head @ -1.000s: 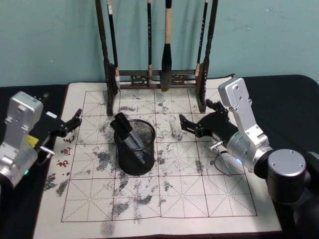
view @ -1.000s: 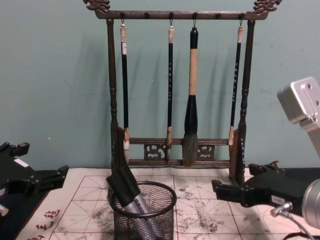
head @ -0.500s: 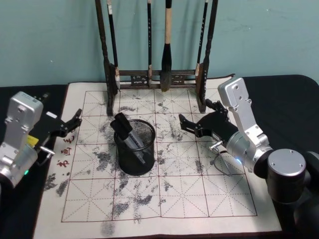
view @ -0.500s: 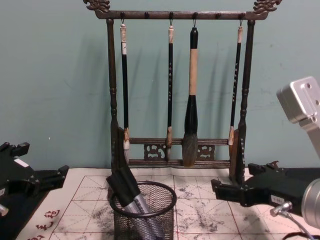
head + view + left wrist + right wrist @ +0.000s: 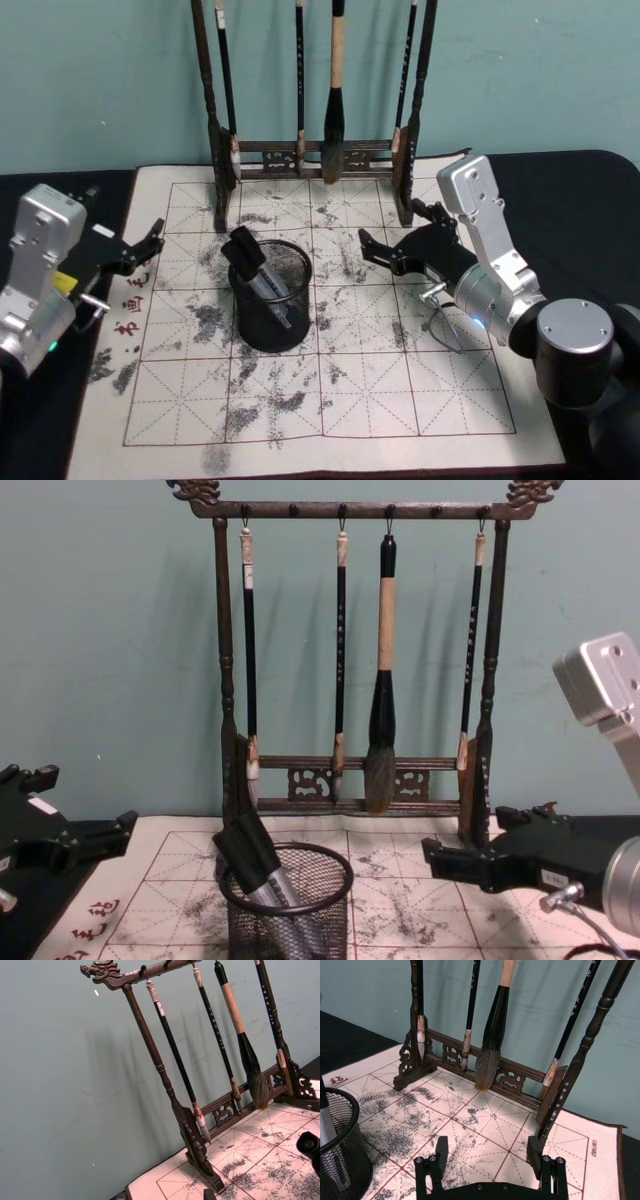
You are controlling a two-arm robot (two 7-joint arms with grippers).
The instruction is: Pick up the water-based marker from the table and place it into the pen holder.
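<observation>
With the marker (image 5: 258, 277) sitting tilted inside the pen holder (image 5: 272, 296), black cap leaning over the rim on the left side, both arms are off it. Holder stands on the ink-stained practice mat (image 5: 400, 400), toward the far middle of the tabletop, in front of the brush rack (image 5: 352, 650). Right gripper (image 5: 392, 240) hovers beside the holder toward the right edge, fingers spread wide, holding nothing. Left gripper (image 5: 150, 245) near the mat's left edge, fingers apart, also holding nothing.
</observation>
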